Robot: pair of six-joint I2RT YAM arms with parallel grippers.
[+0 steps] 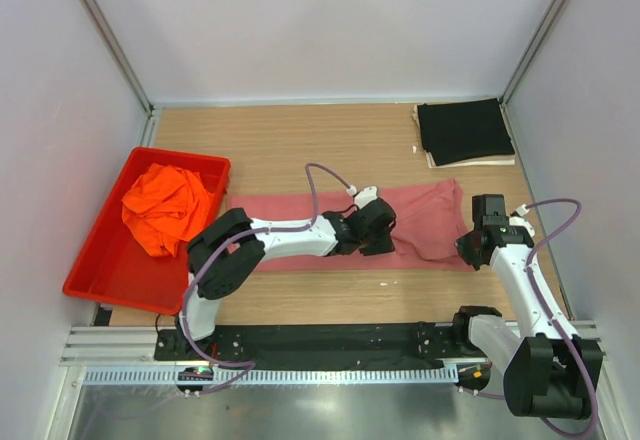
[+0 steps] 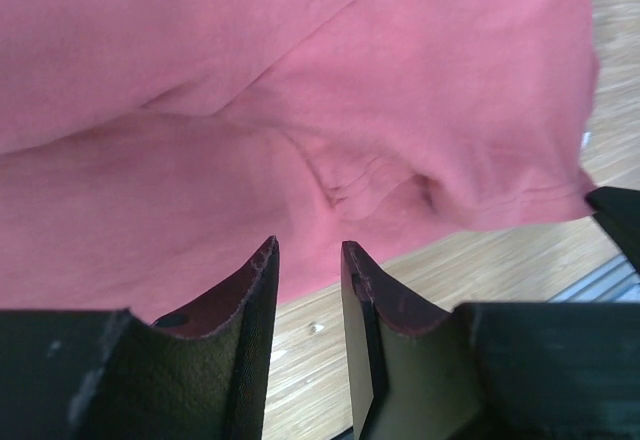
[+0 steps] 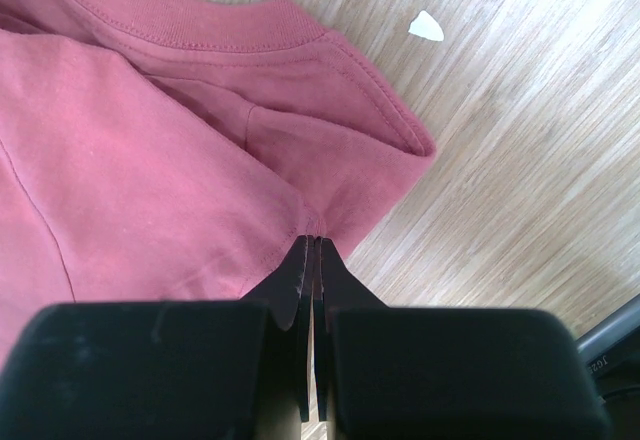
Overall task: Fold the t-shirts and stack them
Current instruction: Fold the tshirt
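A dusty rose-red t-shirt [image 1: 425, 218] lies as a long strip across the middle of the table. My left gripper [image 1: 380, 240] hovers over its middle near edge. In the left wrist view that gripper [image 2: 310, 252] is open, with bare wood between its fingers and the rose-red t-shirt [image 2: 300, 110] just beyond the tips. My right gripper [image 1: 468, 250] is at the shirt's right near corner. There the right gripper [image 3: 313, 240] is shut on a puckered fold of the rose-red t-shirt [image 3: 150, 180], close to the collar. A black t-shirt [image 1: 465, 130] lies folded at the back right. An orange t-shirt [image 1: 165, 205] is crumpled in the tray.
A rigid red tray [image 1: 100, 265] stands at the left edge of the table and holds the orange shirt. A white sheet [image 1: 440, 161] shows under the black shirt. A small white scrap [image 3: 427, 26] lies on the wood near the collar. Grey walls enclose three sides.
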